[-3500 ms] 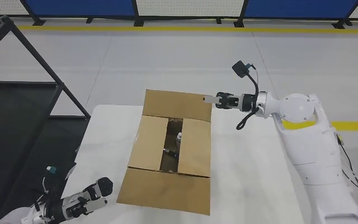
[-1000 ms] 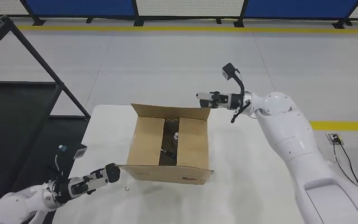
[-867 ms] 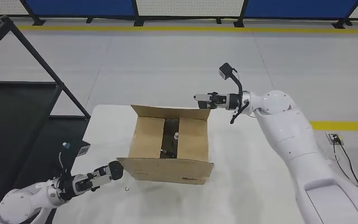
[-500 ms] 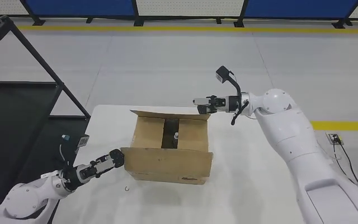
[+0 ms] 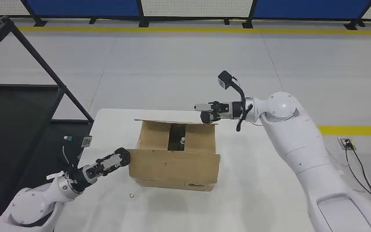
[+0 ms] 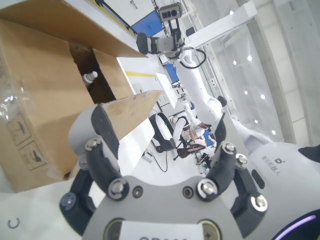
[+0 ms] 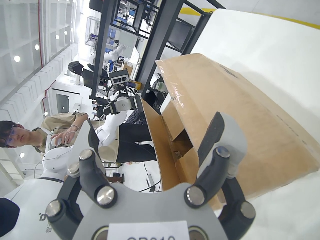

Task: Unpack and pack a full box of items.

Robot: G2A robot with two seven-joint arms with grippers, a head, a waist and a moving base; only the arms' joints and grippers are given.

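A brown cardboard box (image 5: 174, 165) stands on the white table (image 5: 249, 180), its two side flaps lying inward with a gap between them. A small white-capped bottle (image 5: 182, 140) (image 6: 90, 76) shows in that gap. My left gripper (image 5: 120, 156) (image 6: 162, 128) is open at the left corner of the near flap, which stands upright; the corner touches one finger (image 6: 105, 126). My right gripper (image 5: 203, 112) (image 7: 152, 138) is open at the right corner of the raised far flap (image 7: 225, 116), straddling its edge.
A small metal ring (image 5: 132, 195) (image 6: 13, 223) lies on the table in front of the box. A black metal rack (image 5: 35, 75) stands beyond the table's left edge. Bare table lies to the right of the box.
The near and far flaps, flat outward before, have been raised upright. My left gripper rose toward the box with the near flap; my right gripper moved left with the far flap.
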